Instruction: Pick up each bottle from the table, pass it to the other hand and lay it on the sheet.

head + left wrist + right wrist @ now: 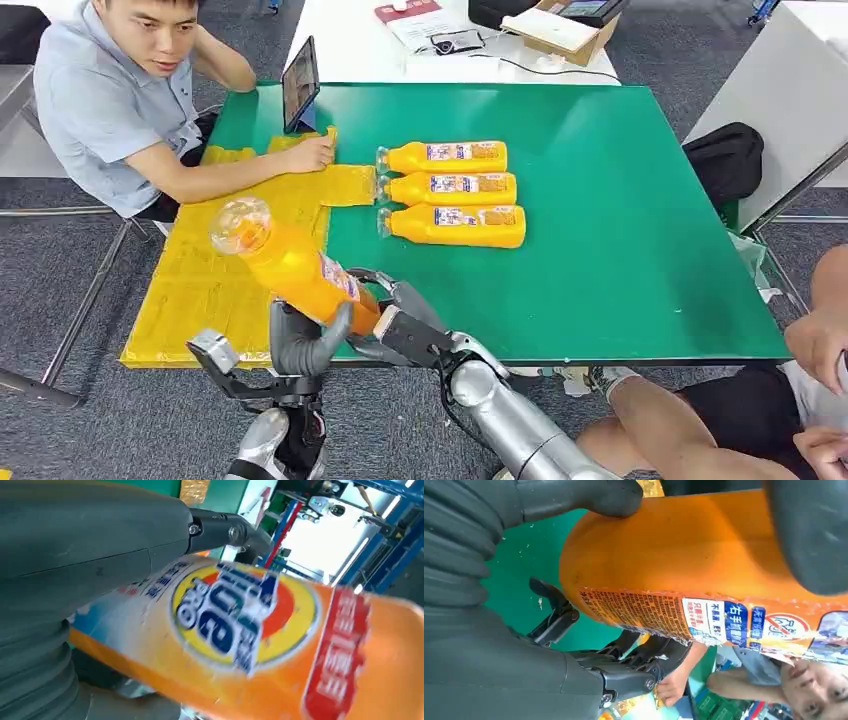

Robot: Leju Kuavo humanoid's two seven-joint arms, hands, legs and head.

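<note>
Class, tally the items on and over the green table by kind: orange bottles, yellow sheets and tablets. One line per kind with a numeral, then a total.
Orange bottles: 4, namely three lying in a row and one held bottle
Yellow sheets: 1
Tablets: 1
Total: 6

an orange plastic bottle with a clear cap and printed label (290,265) stood tilted above the table's near edge, held off the surface. three matching orange bottles (450,190) lay side by side just beside the yellow sheet (215,275).
</note>
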